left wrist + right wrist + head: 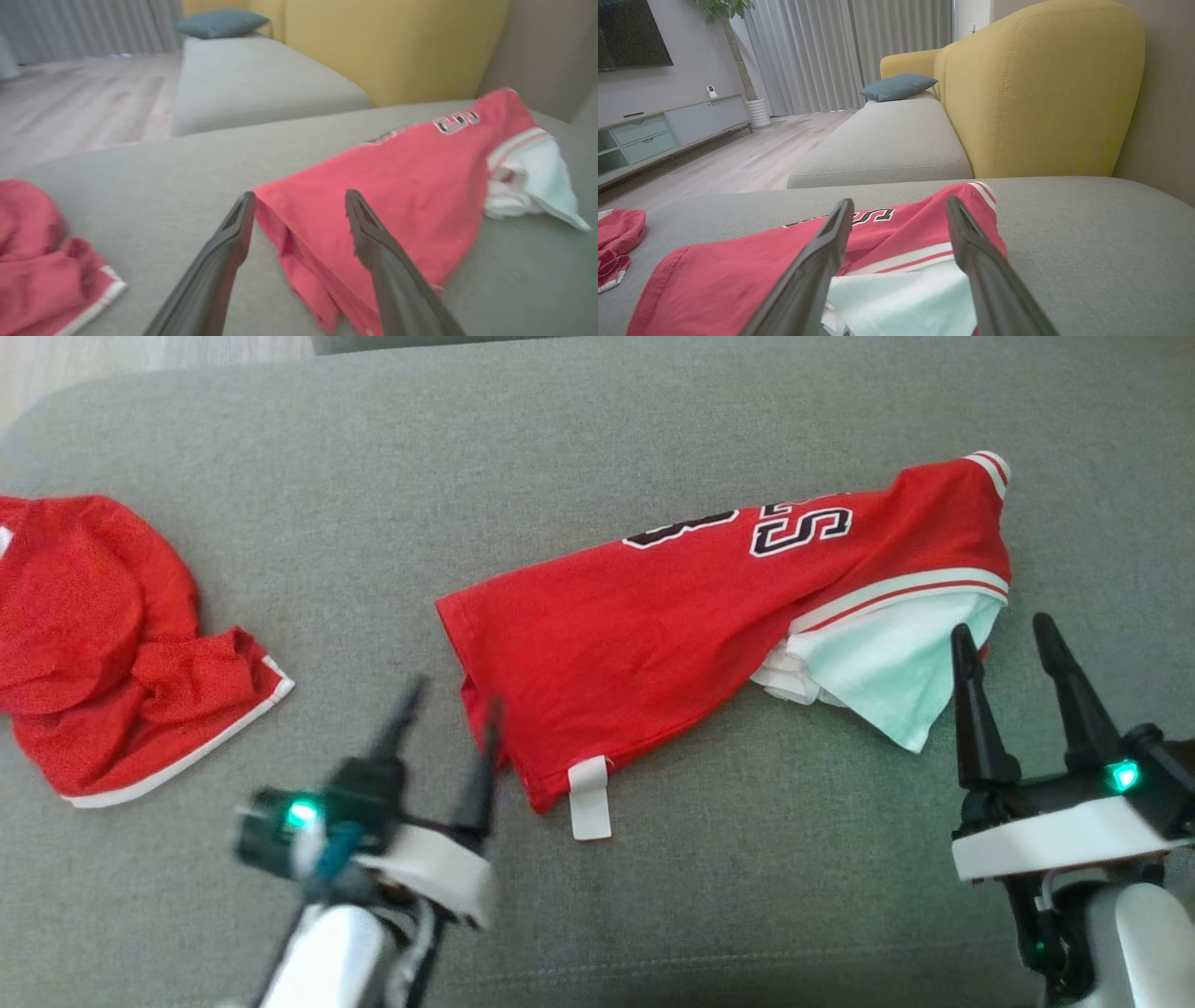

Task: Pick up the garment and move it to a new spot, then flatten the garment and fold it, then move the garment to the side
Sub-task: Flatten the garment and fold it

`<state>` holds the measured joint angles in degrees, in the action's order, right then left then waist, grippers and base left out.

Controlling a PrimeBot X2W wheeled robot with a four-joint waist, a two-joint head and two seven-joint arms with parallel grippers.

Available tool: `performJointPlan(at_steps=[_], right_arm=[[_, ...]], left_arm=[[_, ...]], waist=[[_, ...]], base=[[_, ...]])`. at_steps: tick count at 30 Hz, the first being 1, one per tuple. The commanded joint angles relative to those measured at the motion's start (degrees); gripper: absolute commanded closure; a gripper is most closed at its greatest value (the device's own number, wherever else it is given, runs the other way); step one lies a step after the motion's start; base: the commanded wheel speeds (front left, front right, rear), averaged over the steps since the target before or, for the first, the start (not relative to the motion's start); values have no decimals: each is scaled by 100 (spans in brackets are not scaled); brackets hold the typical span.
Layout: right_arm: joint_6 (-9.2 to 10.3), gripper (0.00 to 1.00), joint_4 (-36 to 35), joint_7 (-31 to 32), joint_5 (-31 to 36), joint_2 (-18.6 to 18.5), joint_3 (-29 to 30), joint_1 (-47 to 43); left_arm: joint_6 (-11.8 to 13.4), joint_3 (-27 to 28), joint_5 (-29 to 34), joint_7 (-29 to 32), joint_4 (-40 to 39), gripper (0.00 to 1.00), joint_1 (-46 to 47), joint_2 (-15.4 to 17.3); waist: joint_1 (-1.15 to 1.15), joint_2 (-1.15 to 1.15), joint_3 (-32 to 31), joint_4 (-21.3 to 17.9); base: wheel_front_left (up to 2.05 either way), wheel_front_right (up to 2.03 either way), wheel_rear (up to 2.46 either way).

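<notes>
A red jersey [672,616] with black and white lettering and a white inner layer lies folded lengthwise across the grey cushion [597,439]. My left gripper [453,695] is open and blurred, at the jersey's near left corner; in the left wrist view that corner [280,205] sits between the open fingers. My right gripper [1004,635] is open just beside the white part [878,663] at the jersey's right end. The right wrist view shows the white cloth [901,298] and striped trim between my open fingers [831,252].
A second crumpled red garment [103,635] with white trim lies at the cushion's left edge. A white tag [590,798] sticks out from the jersey's near hem. Beyond are another grey seat [882,140], a yellow backrest [1041,88] and wooden floor.
</notes>
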<state>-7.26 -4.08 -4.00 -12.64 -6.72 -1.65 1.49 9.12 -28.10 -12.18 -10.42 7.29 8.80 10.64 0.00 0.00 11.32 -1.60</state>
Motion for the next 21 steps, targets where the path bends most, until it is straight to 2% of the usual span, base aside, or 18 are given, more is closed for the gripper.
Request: performJointPlan(at_steps=[1, 5, 8, 12, 19, 20, 21], right_arm=[[-23, 0, -185, 18, -50, -8, -146, 26], [-23, 0, -147, 19, -73, 19, -189, 51], [-23, 0, -109, 15, -88, 33, -225, 75], [-23, 0, -61, 10, -104, 44, -245, 107], [-23, 0, 12, 26, -104, 71, -221, 116], [-23, 0, 19, 35, -104, 73, -215, 116], [-23, 0, 34, 59, -103, 71, -205, 109]], left_arm=[[-51, 107, 34, 73, -139, 0, 270, 44], [-382, -347, 26, 654, 73, 0, 343, -43], [-538, -550, -1, 978, 257, 0, 396, -88], [-584, -635, -37, 1298, 554, 0, 464, -101], [-504, -596, -145, 1839, 915, 0, 516, -45], [-494, -590, -158, 1876, 923, 21, 523, -41], [-488, -587, -169, 1909, 926, 62, 526, -34]], waist=[[0, 0, 19, -10], [0, 0, 81, -58], [0, 0, 135, -111], [0, 0, 189, -189], [0, 0, 290, -275], [0, 0, 301, -280], [0, 0, 309, -283]], base=[[0, 0, 0], [0, 0, 0], [0, 0, 0], [0, 0, 0], [0, 0, 0], [0, 0, 0], [0, 0, 0]])
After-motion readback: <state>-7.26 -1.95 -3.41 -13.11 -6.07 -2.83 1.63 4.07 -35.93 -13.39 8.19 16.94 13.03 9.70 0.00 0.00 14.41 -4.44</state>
